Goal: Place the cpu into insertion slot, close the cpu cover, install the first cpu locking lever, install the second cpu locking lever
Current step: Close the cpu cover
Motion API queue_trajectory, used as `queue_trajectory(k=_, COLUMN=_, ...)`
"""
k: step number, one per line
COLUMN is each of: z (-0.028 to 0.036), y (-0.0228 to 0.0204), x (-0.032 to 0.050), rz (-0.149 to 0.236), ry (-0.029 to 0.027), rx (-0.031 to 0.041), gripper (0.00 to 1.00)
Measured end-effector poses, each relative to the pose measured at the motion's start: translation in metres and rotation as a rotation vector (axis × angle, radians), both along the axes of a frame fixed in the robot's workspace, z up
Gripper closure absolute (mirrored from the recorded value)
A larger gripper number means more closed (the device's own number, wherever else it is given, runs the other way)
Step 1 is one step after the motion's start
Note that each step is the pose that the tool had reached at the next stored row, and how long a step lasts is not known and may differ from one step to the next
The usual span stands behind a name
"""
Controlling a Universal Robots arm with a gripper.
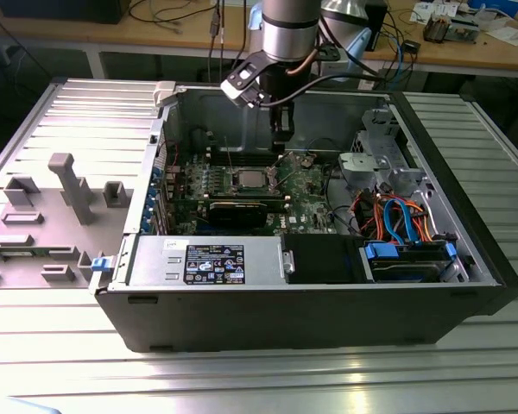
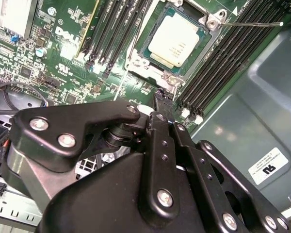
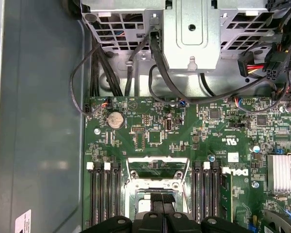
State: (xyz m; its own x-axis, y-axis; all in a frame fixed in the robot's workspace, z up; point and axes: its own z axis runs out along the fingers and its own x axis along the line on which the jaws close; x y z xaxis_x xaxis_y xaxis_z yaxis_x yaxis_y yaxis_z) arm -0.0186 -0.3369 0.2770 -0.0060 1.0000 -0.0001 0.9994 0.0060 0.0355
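I logged the cpu (image 2: 173, 39) lying flat in the insertion slot (image 2: 144, 72) on the green motherboard (image 2: 63, 53) — silver top up. The end effector (image 2: 161, 94) hung close over the board just beside the slot, fingers pressed together on nothing — all inside the open computer case (image 1: 285, 310) on the desk (image 1: 242, 379).

The arm (image 1: 289, 30) is a smooth silver-grey cylinder, with a black cable (image 1: 312, 60) looping beside it and a white-and-black box (image 1: 242, 86) mounted at the wrist. The gripper (image 2: 160, 97) is matte black, its flat linkage bars pinned with round silver screws (image 2: 68, 141)
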Motion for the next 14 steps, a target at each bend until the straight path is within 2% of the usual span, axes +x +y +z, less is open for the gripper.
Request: queue_trajectory(k=14, z=0.0, y=0.0, x=0.0092, rz=0.0, ry=0.0001, rx=0.0, gripper=0.89)
